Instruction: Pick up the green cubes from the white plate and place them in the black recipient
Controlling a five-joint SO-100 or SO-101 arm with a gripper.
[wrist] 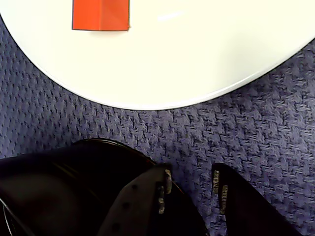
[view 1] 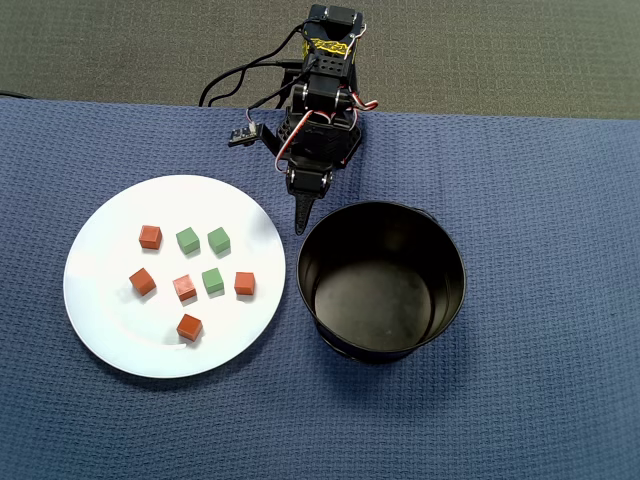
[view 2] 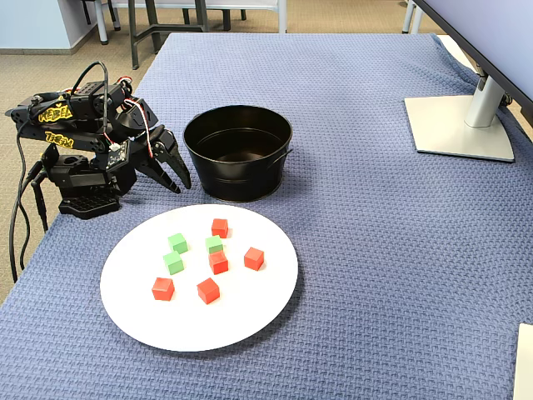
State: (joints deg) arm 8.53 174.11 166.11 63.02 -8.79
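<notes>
Three green cubes (view 1: pixel 188 240) (view 1: pixel 219 240) (view 1: pixel 213 281) lie on the white plate (view 1: pixel 110 300) among several red-orange cubes (view 1: pixel 150 236). In the fixed view the green cubes (view 2: pixel 177 242) (view 2: pixel 215 244) (view 2: pixel 173 262) sit near the middle of the plate (view 2: pixel 233 321). The black recipient (view 1: pixel 380 300) stands just right of the plate with nothing inside. My gripper (view 1: pixel 300 222) hangs low over the cloth, behind the gap between plate and pot. Its fingers stand a little apart with nothing between them. The wrist view shows my gripper (wrist: pixel 192 184), the plate edge (wrist: pixel 197 59) and one red-orange cube (wrist: pixel 101 14).
A blue woven cloth (view 1: pixel 540 200) covers the table. The arm's base (view 2: pixel 79 196) sits at the table's left edge in the fixed view, with cables trailing off it. A monitor stand (view 2: pixel 458 125) is at the far right, well away from the plate and the pot (view 2: pixel 237 175).
</notes>
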